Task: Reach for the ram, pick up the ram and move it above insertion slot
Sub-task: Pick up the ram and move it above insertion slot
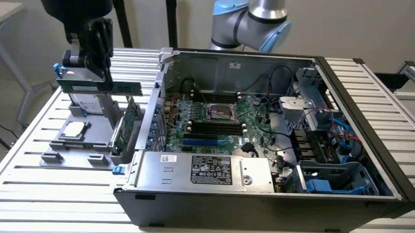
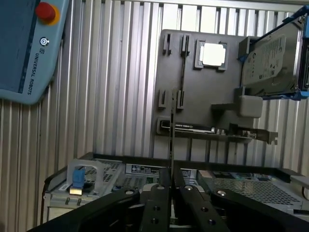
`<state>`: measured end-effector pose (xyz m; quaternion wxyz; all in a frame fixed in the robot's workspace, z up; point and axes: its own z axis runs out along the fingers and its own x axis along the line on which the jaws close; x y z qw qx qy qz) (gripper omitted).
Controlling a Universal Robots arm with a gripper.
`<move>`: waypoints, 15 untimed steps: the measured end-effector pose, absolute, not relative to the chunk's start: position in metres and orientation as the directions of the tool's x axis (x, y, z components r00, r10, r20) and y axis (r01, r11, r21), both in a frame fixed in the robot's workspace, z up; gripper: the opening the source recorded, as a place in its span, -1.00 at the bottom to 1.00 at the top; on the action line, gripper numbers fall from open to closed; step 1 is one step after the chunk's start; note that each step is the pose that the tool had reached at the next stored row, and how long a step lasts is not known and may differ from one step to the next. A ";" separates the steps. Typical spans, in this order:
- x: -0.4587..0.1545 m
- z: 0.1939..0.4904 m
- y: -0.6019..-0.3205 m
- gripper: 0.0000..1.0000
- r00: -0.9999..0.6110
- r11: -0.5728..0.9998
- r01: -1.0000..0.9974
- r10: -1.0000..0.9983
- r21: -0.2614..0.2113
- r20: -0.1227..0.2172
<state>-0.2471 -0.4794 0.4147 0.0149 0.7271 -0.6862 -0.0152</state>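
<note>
Gripper (image 1: pixel 97 73): it hangs high over the gray tray, at the exterior view's left. Its fingers are almost shut and they pinch a thin green stick by its top edge.

Ram (image 1: pixel 100 87): this is the stick. It is up in the air, not in any holder. Its long side lies flat, running left to right in the exterior view. In the wrist view you see it edge-on, as a thin line (image 2: pixel 171 140) sticking out from between the two dark fingers (image 2: pixel 158 203).

Gray tray (image 1: pixel 55 153): it sits on the slatted table (image 1: pixel 39 194), under the ram. A silver chip (image 1: pixel 75 128) rests in one pocket. A bigger green card (image 1: pixel 129 121) stands on edge at the tray's right side, just beside the case.

Open computer case (image 1: pixel 272 194): it lies to the right of the tray, with its side off.

Black slots (image 1: pixel 214 127): these long slots sit on the green board inside the case, below the square chip socket (image 1: pixel 220 112). They also run left to right.

Which way: the slots lie to the right of the ram and lower down. The ram is well apart from them. It is lifted but not yet above a slot.
</note>
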 end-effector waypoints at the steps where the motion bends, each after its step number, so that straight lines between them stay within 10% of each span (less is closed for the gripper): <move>1: -0.242 0.415 -0.479 -0.73 0.058 -0.058 -0.997 -0.998 0.043 -0.002; 15: -0.179 0.416 -0.479 -0.73 0.058 -0.058 -0.997 -0.998 0.043 -0.002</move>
